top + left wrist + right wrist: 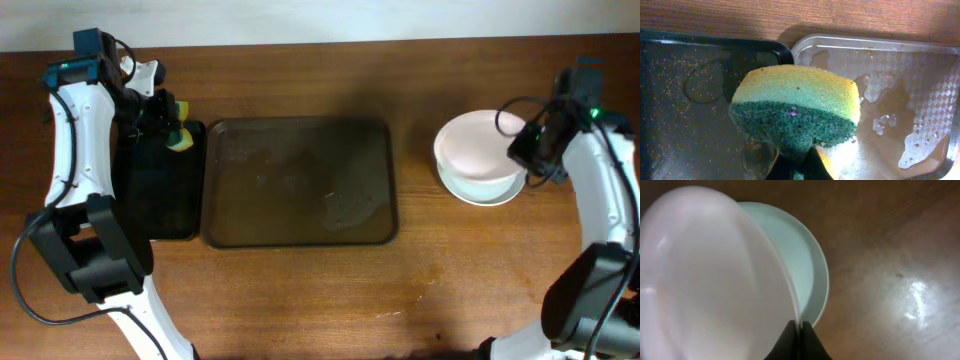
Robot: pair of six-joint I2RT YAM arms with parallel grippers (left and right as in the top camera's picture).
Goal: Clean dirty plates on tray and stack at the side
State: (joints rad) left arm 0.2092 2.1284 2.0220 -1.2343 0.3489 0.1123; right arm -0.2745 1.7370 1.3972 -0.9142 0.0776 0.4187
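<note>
The dark brown tray (300,182) lies mid-table with no plates on it, only wet smears; its rim also shows in the left wrist view (875,44). My right gripper (528,150) is shut on the rim of a white plate (480,143) and holds it tilted over the stack at the right. In the right wrist view the white plate (715,280) hangs from my right gripper (799,330) above the pale blue-green plate (807,260). My left gripper (797,167) is shut on a yellow-and-green sponge (800,100), also seen overhead (180,135).
A narrower black tray (158,185) lies left of the brown tray, speckled with crumbs (690,100). Bare wooden table (430,290) lies in front and between the tray and the plate stack.
</note>
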